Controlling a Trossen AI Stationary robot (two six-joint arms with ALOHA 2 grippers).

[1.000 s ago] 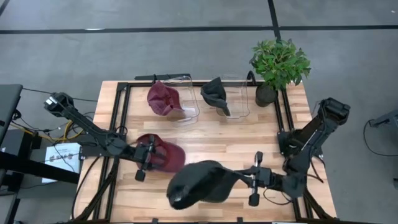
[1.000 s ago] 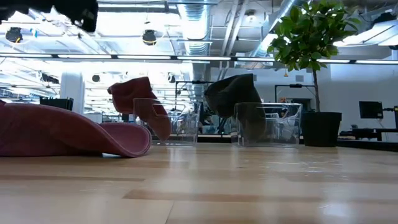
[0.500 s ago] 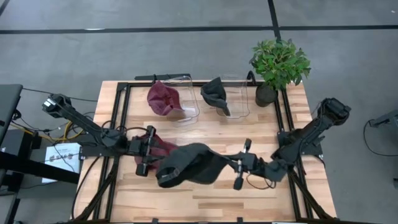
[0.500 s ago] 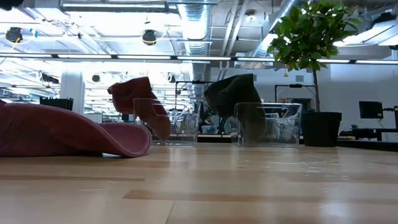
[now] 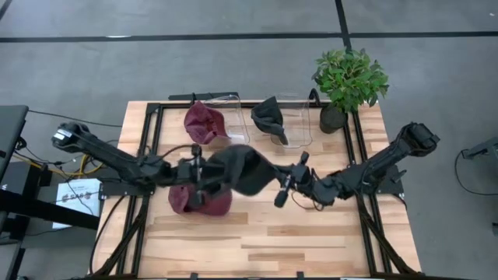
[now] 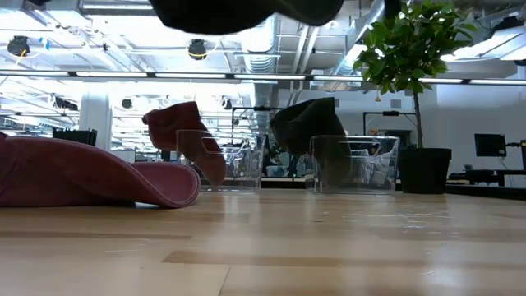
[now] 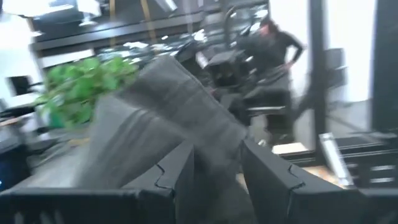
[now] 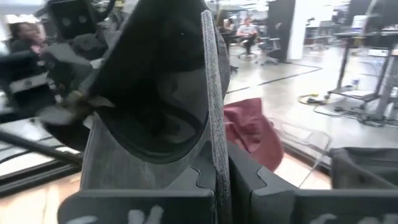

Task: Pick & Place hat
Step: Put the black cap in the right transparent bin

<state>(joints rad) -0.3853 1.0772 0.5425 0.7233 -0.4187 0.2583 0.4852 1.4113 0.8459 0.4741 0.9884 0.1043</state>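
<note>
Scanning from the left of the high view, you've got bare wood along the desk [image 5: 257,241] near edge and at its near corners; that's where the open room is. The left gripper [image 5: 196,177] sits mid-desk, over the maroon hat [image 5: 201,201], which lies flat on the wood. In the left wrist view its fingers [image 7: 180,177] stand a little apart w/ grey fabric filling the gap; can't tell if they actually pinch it.

Just right of it, the dark grey hat [image 5: 241,169] hangs in the air between both grippers, above the desk centre, partly covering the maroon one from above. It looks slack and folded, brim curled, underside showing in the right wrist view [image 8: 161,106]. Low view catches only its bottom edge at the top of the picture [image 6: 238,10], well clear of the wood.

The right gripper [image 5: 288,180] holds the hat's right side, jaws pressed narrow on the brim edge.

Toward the far edge: two clear bins, left bin [image 5: 237,124] w/ a second maroon cap [image 5: 204,123] draped on it, right bin [image 5: 299,128] w/ a second dark cap [image 5: 268,117]. Potted plant [image 5: 348,78] at the far right corner. Tight there; little free room between bins and plant.
</note>
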